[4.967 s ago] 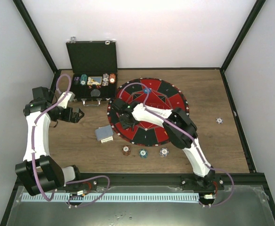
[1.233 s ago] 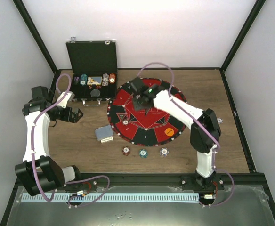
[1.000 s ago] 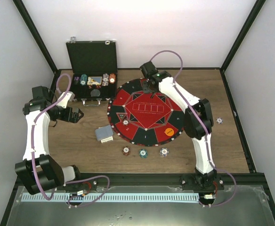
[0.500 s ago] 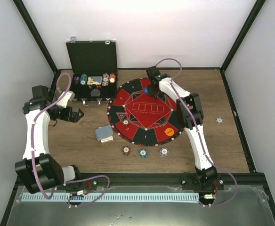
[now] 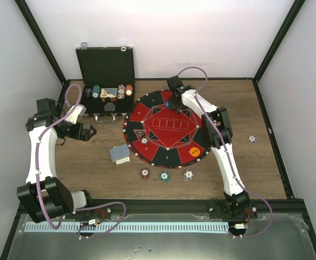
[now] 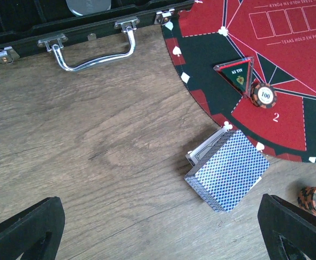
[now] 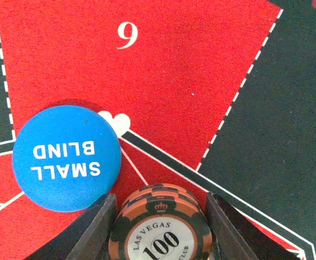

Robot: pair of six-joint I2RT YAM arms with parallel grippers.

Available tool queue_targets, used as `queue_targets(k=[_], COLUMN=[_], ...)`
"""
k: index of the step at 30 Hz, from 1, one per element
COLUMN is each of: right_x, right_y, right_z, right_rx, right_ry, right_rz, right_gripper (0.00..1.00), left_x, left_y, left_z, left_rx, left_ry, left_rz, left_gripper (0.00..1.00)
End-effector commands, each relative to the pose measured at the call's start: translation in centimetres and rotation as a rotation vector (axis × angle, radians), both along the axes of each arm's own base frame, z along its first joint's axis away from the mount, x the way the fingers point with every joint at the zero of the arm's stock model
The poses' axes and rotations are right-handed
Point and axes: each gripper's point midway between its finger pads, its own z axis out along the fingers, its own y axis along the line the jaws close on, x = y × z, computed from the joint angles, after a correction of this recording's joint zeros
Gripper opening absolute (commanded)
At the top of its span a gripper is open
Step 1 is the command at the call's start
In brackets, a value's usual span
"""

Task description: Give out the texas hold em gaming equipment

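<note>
Comparing with five seconds ago: the right gripper [image 7: 159, 203] has travelled from the near-left part of the mat [image 5: 171, 143] to its far edge. Over the last half second its position is nearly unchanged. The left arm, the deck and the stacks in front of the mat lie as before. The orange button [image 5: 193, 152] and the chip [image 5: 144, 141] on the mat's left side, hidden under the arm then, are now exposed.

Right gripper: both fingers [image 7: 96, 230] press the sides of a brown-red stack [image 7: 160, 230] marked 100, gripping it. The stack is over the dark band below the red field numbered 6, just beside the blue button [image 7: 66, 158], which is marked SMALL BLIND.

Left gripper [image 5: 92, 130]: jaws spread wide, holding nothing, above bare table [image 6: 93, 146] between the case [image 5: 106, 70] and the deck.

Counts:
- Buttons: two, both on the mat, blue at the far edge, orange at the near right.
- Deck [image 6: 226, 170]: one, on the table, touching the mat's left rim.
- Chips on the mat: the held stack and the one chip on the left, beside a triangular marker [image 6: 235, 75].
- Stacks in front of the mat: three in a row, a red stack [image 5: 145, 173], a teal stack [image 5: 164, 175], a white stack [image 5: 188, 174].
- Lone chip [image 5: 252, 138]: one, white, well apart to the right.
- More chips stand in the case; their number cannot be read.
</note>
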Motion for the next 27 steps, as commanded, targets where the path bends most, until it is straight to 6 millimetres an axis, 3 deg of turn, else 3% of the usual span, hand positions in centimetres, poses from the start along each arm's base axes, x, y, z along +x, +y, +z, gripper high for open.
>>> queue_targets(k=[1, 4, 10, 15, 17, 21, 24, 27], right_x=[0.1, 0.0, -0.8, -0.7, -0.8, -1.0, -1.1, -2.2], right_y=[-0.8, -0.9, -1.4, -1.3, -1.3, -1.3, -1.1, -0.5], right_z=[3.0, 3.5, 2.4, 2.6, 2.4, 2.7, 4.7, 7.2], right_rx=[-0.006, -0.007, -0.034, -0.030, -0.030, -0.020, 0.011, 0.054], right_ry=[-0.037, -0.037, -0.005, -0.013, -0.007, 0.001, -0.022, -0.039], right_rz=[-0.004, 0.000, 0.003, 0.004, 0.003, -0.010, -0.026, -0.038], right_gripper=[0.23, 0.24, 0.26, 0.34, 0.42, 0.69, 0.83, 0.85], left_x=[0.1, 0.0, 0.1, 0.3, 0.4, 0.5, 0.5, 0.6], left_y=[-0.2, -0.2, 0.0, 0.0, 0.0, 0.0, 0.1, 0.2], left_z=[0.8, 0.8, 0.8, 0.5, 0.5, 0.4, 0.2, 0.2], left_rx=[-0.010, -0.002, 0.005, -0.005, -0.007, -0.004, -0.004, -0.007], left_ry=[-0.021, -0.024, -0.022, -0.017, -0.014, -0.014, -0.008, 0.001], left_rz=[-0.021, -0.023, -0.020, -0.019, -0.019, -0.018, -0.012, -0.009], left_gripper=[1.00, 1.00, 1.00, 1.00, 1.00, 1.00, 1.00, 1.00])
